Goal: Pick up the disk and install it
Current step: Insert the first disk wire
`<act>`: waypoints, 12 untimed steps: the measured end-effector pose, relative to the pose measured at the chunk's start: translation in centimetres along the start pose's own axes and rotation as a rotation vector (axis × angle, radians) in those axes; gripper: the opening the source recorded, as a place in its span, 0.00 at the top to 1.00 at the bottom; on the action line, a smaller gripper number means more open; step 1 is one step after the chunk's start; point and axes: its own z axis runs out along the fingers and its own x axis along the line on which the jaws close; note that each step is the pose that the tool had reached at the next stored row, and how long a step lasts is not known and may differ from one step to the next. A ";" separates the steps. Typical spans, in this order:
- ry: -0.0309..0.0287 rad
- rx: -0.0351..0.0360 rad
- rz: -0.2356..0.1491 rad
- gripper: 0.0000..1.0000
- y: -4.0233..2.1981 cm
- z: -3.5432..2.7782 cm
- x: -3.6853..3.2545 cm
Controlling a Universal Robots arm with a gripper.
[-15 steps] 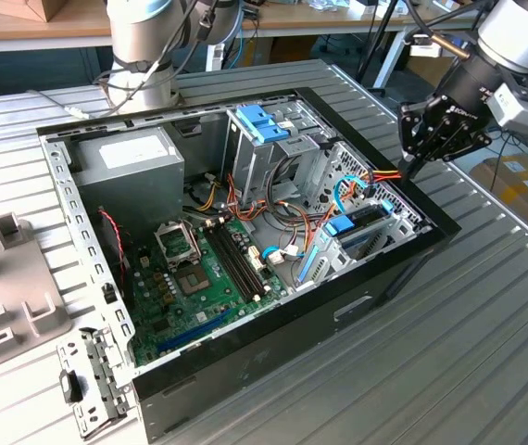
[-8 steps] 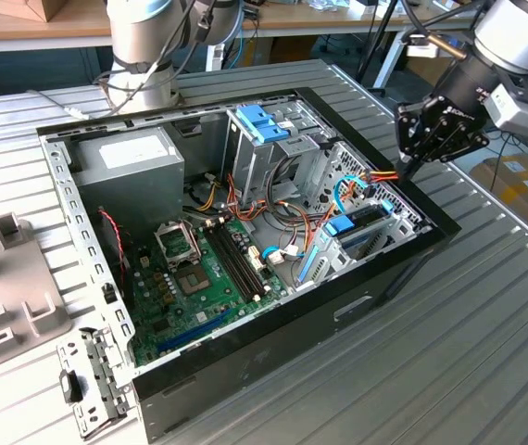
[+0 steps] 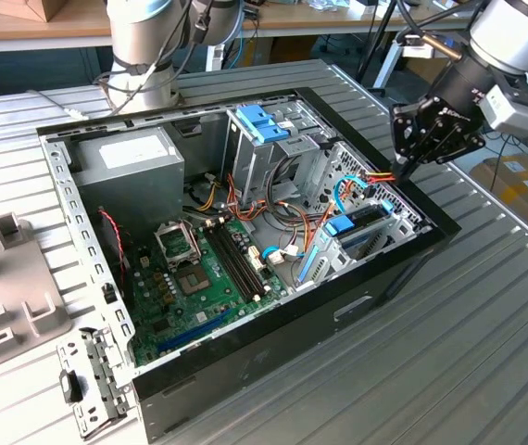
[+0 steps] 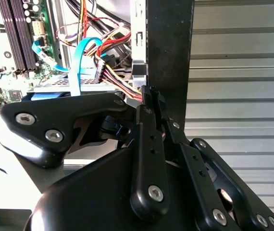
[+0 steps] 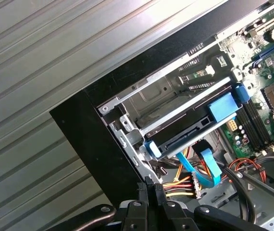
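Note:
The disk (image 3: pixel 364 222) lies flat in the drive cage at the corner of the open computer case (image 3: pixel 338 306), on the exterior view's right. In the first wrist view the disk (image 5: pixel 187 134) shows as a dark slab with blue side rails, seated between the cage's metal guides. My gripper (image 3: pixel 401 172) hovers just above the case's rim beside that cage, a little off the disk. Both wrist views show the fingertips (image 5: pixel 146 188) closed on a bundle of coloured power wires. A light-blue ribbon cable (image 5: pixel 205 169) hangs close under the gripper (image 4: pixel 149 94).
The case holds a green motherboard (image 3: pixel 204 278), a grey power supply (image 3: pixel 130 167) and an upper cage with a blue latch (image 3: pixel 262 125). The arm's base (image 3: pixel 144 56) stands behind the case. A grey side panel (image 3: pixel 5 297) and a bracket (image 3: pixel 88 380) lie on the ribbed metal table (image 3: pixel 486 315).

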 end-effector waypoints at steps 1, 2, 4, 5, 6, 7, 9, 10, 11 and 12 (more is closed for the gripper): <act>0.0000 0.0000 0.000 0.83 0.05 0.00 -0.08; 0.0000 -0.0001 0.000 0.83 0.08 0.00 -0.12; 0.0000 -0.0001 0.000 0.83 0.17 0.00 -0.27; 0.0000 -0.0001 0.000 0.83 0.20 0.00 -0.32; 0.0000 -0.0001 0.000 0.83 0.23 0.01 -0.37; 0.0001 0.0000 0.000 0.83 0.26 0.01 -0.41; 0.0000 0.0000 0.000 0.83 0.34 0.01 -0.53; 0.0000 0.0000 0.000 0.83 0.36 0.02 -0.56; 0.0000 0.0000 0.000 0.83 0.38 0.02 -0.59; 0.0000 -0.0001 0.000 0.83 0.39 0.02 -0.61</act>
